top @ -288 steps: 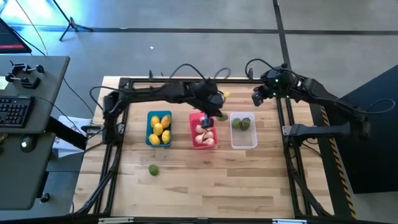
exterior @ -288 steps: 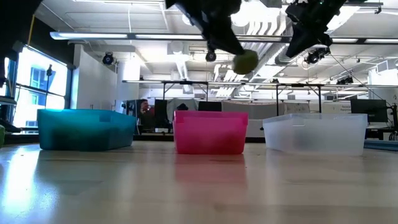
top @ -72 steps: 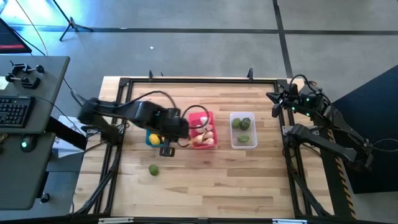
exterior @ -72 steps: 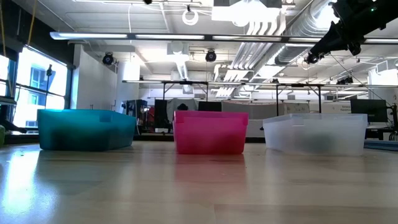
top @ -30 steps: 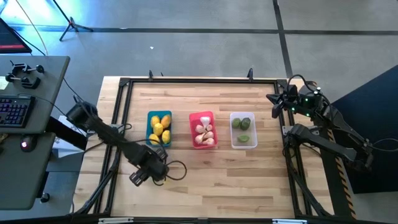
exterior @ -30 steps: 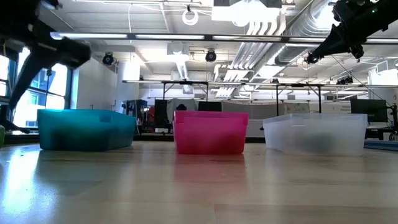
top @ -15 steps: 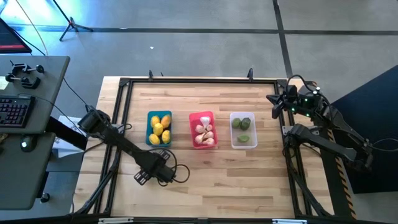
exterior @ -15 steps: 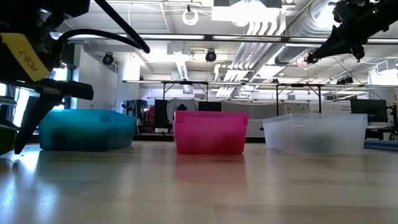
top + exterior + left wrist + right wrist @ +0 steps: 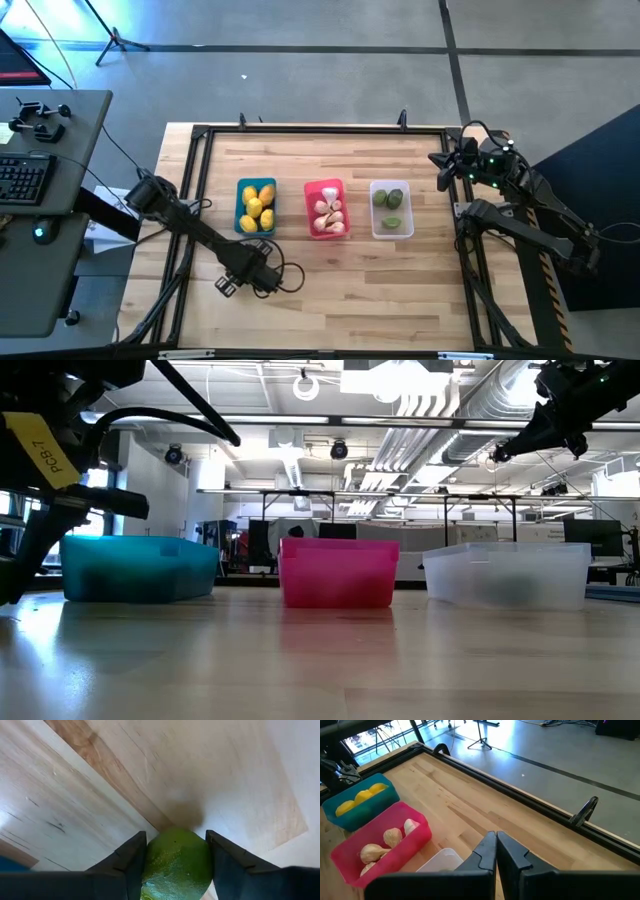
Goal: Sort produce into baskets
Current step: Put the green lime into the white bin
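Left gripper (image 9: 175, 865) sits low on the bench (image 9: 400, 290), fingers clasping the green fruit (image 9: 176, 864) on both sides. Right gripper (image 9: 496, 851) hangs clenched, empty, near the white basket (image 9: 391, 210).

Pale wooden table (image 9: 330, 270); glossy green fruit (image 9: 175, 865).

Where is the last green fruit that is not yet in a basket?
In the left wrist view the green fruit sits between the left claw's fingers on the wooden table; from above, that claw is in front of the blue basket.
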Controlling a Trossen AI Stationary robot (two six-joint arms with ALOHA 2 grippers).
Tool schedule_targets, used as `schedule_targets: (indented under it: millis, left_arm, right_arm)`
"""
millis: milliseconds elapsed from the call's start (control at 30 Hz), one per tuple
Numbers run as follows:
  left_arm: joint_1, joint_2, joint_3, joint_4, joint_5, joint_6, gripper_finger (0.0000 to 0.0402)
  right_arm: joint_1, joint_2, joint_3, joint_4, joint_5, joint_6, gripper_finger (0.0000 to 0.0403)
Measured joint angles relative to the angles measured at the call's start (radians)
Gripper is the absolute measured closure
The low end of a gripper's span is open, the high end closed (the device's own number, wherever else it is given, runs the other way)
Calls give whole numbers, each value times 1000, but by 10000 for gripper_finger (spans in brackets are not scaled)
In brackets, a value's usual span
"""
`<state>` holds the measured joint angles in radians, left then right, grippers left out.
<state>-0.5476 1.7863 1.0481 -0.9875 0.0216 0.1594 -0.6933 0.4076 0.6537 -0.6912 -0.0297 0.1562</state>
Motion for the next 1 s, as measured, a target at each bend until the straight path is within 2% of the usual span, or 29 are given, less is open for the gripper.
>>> schedule_targets:
  millis: [267,433,600,700,867,1000]
  left_arm:
    - [44,-47,4,-11,-8,-21,247]
    - [147,-83,59,-23,-9,-73,248]
    - [291,-89,197,8,-11,-154,249]
    - [382,-90,283,108,-12,-212,249]
    - [509,-70,380,373,-12,-310,249]
    - [573,19,448,521,-36,-374,249]
  right_arm:
    - [0,0,0,-1,0,-30,402]
    - [0,0,0,-1,0,-61,402]
    - [0,0,0,-1,0,-84,402]
    - [0,0,0,-1,0,-92,402]
    - [0,0,0,-1,0,-113,402]
    - [-1,0,0,-1,0,-118,402]
